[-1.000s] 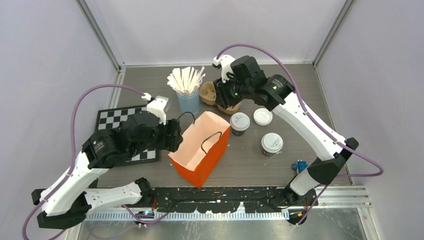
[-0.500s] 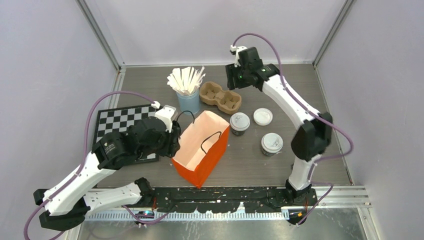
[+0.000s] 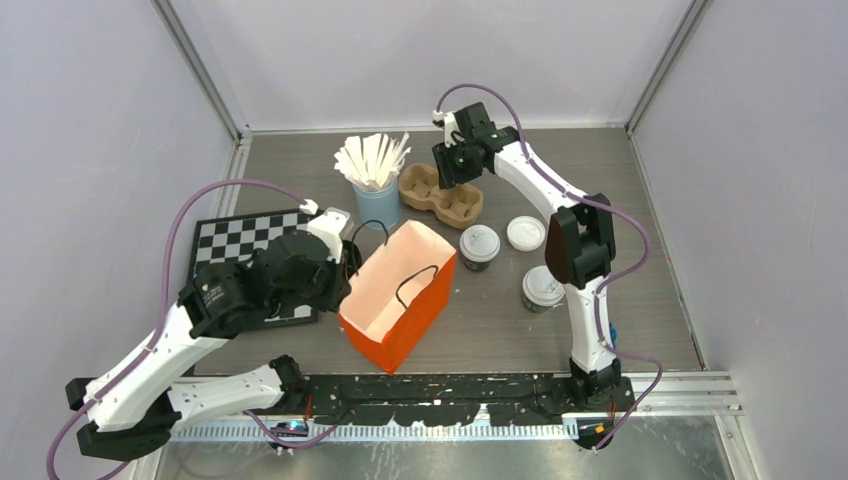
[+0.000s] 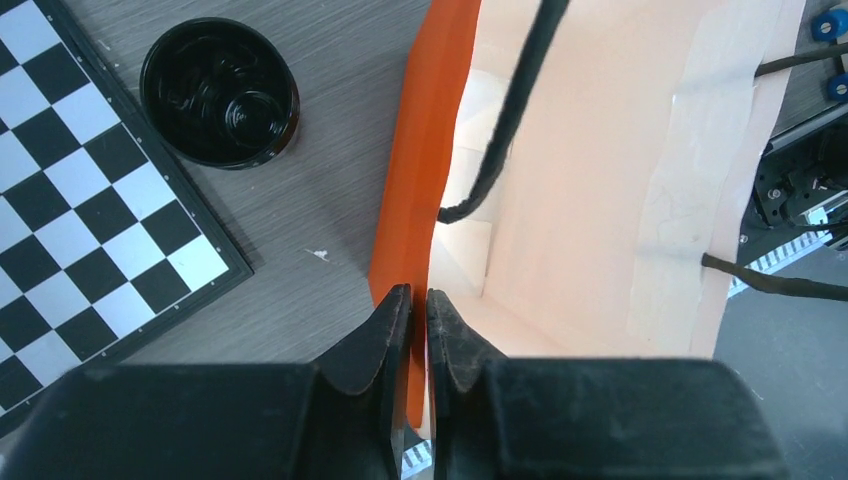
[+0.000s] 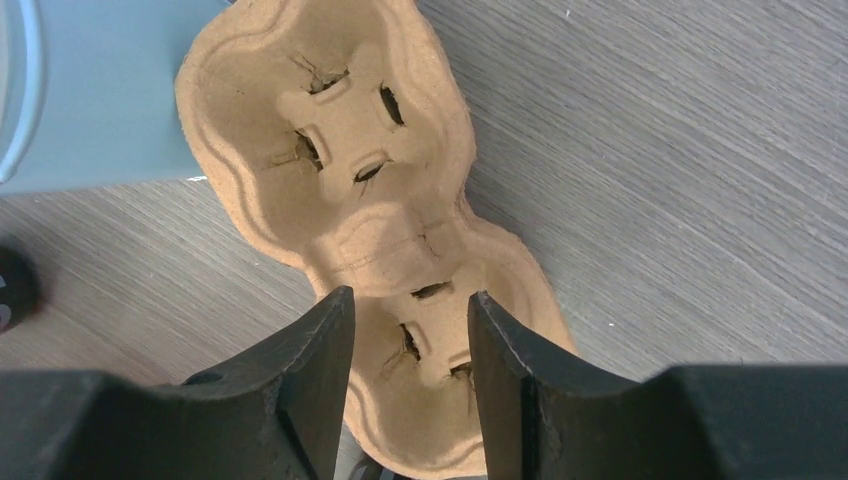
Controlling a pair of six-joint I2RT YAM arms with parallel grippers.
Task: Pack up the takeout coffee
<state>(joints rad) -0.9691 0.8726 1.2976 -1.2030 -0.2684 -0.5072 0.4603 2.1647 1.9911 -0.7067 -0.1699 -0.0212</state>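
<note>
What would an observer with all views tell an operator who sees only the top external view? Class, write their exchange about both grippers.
Operator: Is the left gripper holding the orange paper bag?
Observer: Yes. The left wrist view shows it shut on the bag's wall, one finger inside, one outside.
Operator: And the right gripper?
Observer: Its wrist view shows it open above the cardboard cup carrier, not closed on it.

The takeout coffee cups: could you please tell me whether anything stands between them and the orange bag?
Nothing visible does. Only bare table separates the nearer cup and the farther cup from the orange bag, whose mouth stands open, its rim pinched by the left tool.
</note>
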